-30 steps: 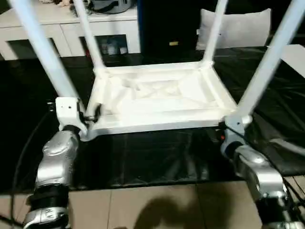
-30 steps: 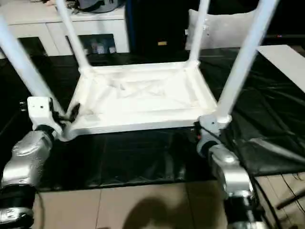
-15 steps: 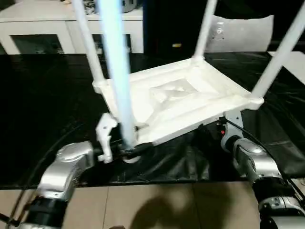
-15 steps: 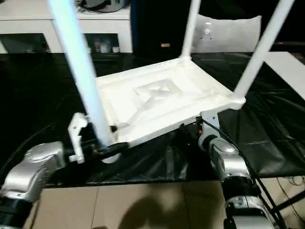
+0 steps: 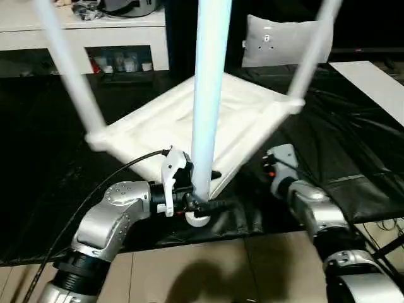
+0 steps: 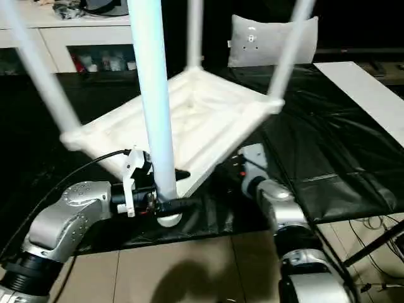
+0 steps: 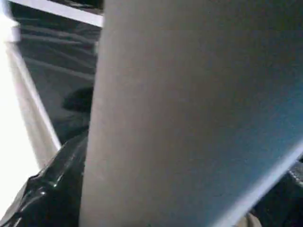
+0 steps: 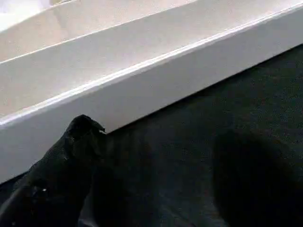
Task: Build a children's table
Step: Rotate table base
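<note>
The children's table (image 5: 208,120) lies upside down on the black sheet, turned so that one corner points at me, with its white legs standing up. My left gripper (image 5: 205,189) is at that near corner. Its black fingers (image 5: 214,204) are shut on the base of the near leg (image 5: 208,95), which sits right against the camera in the left wrist view (image 7: 189,118). My right gripper (image 6: 235,165) is open beside the table's long side edge (image 8: 142,80), holding nothing. One black finger (image 8: 66,161) rests just short of that edge.
A white low cabinet (image 5: 82,31) stands along the back, with a white cushion (image 5: 284,41) to its right. A white board (image 5: 372,82) lies at the far right. The black sheet (image 5: 353,158) ends at the tiled floor (image 5: 208,271) in front. A cable (image 5: 95,196) loops from my left arm.
The table has swung round on the sheet. My left gripper carried the near-left leg to the middle front. The near-right corner moved away from my right gripper, which now sits by the side edge.
</note>
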